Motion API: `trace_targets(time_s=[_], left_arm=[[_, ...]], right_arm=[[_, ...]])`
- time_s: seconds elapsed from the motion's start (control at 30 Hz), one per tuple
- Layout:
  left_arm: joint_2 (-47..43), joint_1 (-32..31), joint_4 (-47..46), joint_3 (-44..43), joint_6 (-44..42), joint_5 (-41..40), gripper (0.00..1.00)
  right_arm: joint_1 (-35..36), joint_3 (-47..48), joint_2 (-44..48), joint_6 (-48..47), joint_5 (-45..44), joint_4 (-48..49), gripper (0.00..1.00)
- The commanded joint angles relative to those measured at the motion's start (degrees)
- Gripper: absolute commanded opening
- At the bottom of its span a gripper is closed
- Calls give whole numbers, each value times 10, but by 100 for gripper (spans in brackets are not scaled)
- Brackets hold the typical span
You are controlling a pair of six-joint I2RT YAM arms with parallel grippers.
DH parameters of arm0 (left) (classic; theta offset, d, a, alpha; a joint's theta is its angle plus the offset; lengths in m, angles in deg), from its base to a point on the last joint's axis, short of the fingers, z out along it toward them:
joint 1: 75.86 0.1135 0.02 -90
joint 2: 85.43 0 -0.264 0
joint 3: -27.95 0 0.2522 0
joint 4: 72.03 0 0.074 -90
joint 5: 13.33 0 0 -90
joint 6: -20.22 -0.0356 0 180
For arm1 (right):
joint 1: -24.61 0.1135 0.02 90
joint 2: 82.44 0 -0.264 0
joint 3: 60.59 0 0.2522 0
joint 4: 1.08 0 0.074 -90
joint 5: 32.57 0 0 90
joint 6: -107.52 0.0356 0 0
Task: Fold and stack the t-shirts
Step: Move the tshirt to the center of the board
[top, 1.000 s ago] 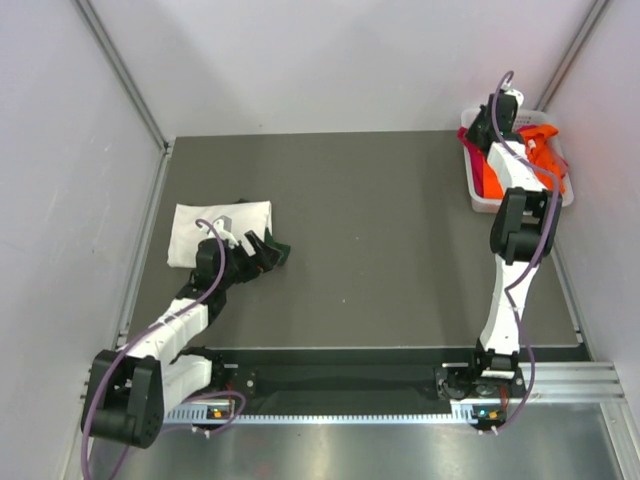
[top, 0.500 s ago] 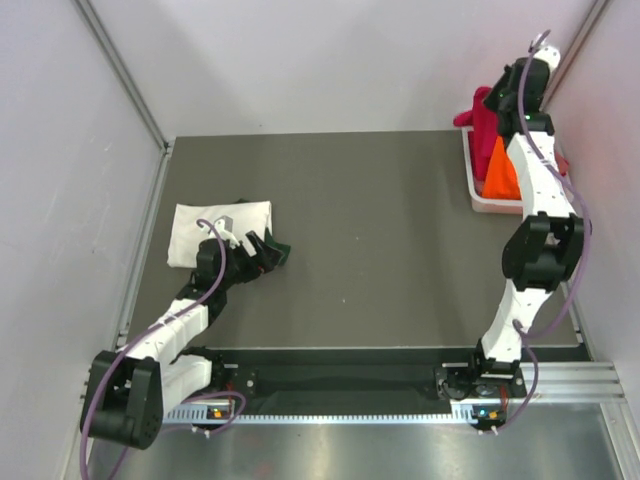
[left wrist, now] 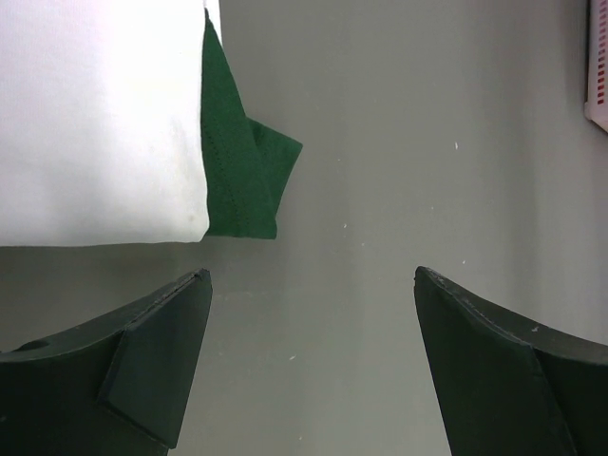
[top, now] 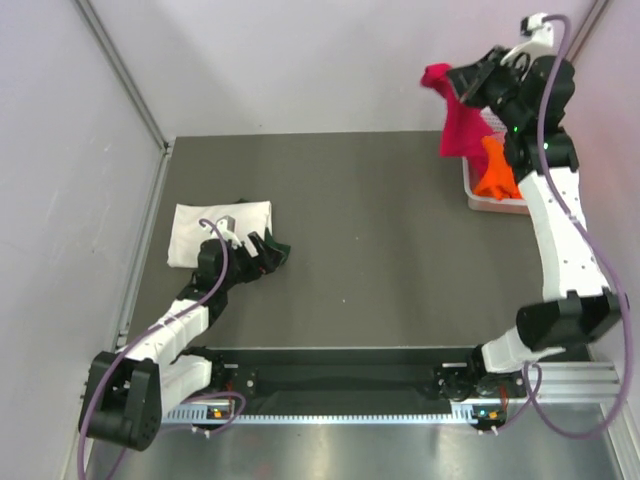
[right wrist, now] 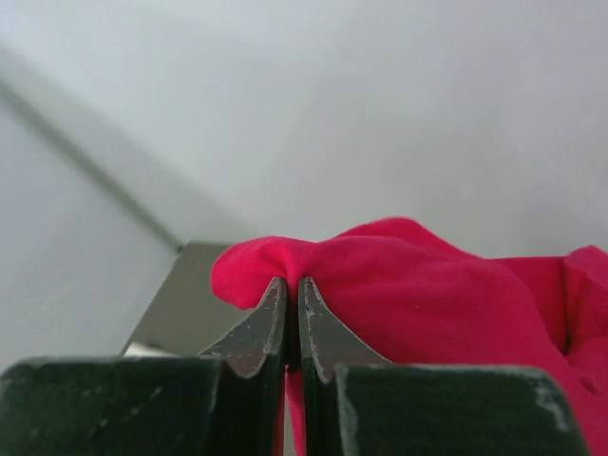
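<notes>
My right gripper (top: 462,88) is shut on the crimson-red t-shirt (top: 460,125) and holds it high above the table's back right; in the right wrist view the red cloth (right wrist: 437,285) bunches at the pinched fingertips (right wrist: 275,304). An orange t-shirt (top: 494,170) lies in the white basket (top: 497,205). A folded cream-white t-shirt (top: 215,232) lies at the left on a dark green one (top: 281,252), both also in the left wrist view (left wrist: 95,123) (left wrist: 242,171). My left gripper (top: 265,247) is open and empty beside that stack (left wrist: 309,285).
The white lattice basket sits at the table's back right edge, its corner showing in the left wrist view (left wrist: 598,66). White walls with metal rails (top: 125,75) close in the left, back and right. The dark grey table (top: 370,240) spreads between the arms.
My right arm has risen out of the basket and swung left, lifting the crimson-red t-shirt high, with the orange one still in the basket. The left arm has stayed still.
</notes>
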Motion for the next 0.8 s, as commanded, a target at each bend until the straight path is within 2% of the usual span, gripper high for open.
trace_targets(time_s=[0.0,0.07,0.1,0.17,0.2,0.27,0.33,0.43,0.53,0.63,0.77], left_arm=[[-11,-6,-25,-7,-7,-3,92],[-9,-10,-25,-8,-9,-3,92],[-8,-11,-25,-8,-10,-3,92],[-5,-16,-25,-10,-11,-4,92],[-5,-18,-25,-12,-13,-5,92],[-2,-24,-26,-13,-13,-5,92],[1,-28,-26,-14,-14,-8,92],[5,-35,-27,-17,-16,-12,92],[4,-41,-27,-18,-19,-14,92],[6,-45,-28,-19,-21,-19,91],[12,-52,-28,-22,-24,-23,91]], right_arm=[[44,-91,101,-18,71,42,0],[65,-155,140,-25,68,50,0],[71,-227,183,-25,67,57,0],[90,-300,228,-24,56,74,0],[96,-366,269,-25,39,81,0],[108,-435,301,-32,28,84,0],[109,-456,330,-45,24,59,0],[108,-453,344,-72,6,1,0],[108,-420,353,-84,-47,-40,0],[108,-364,352,-83,-63,-52,0],[108,-218,314,-64,-16,-69,0]])
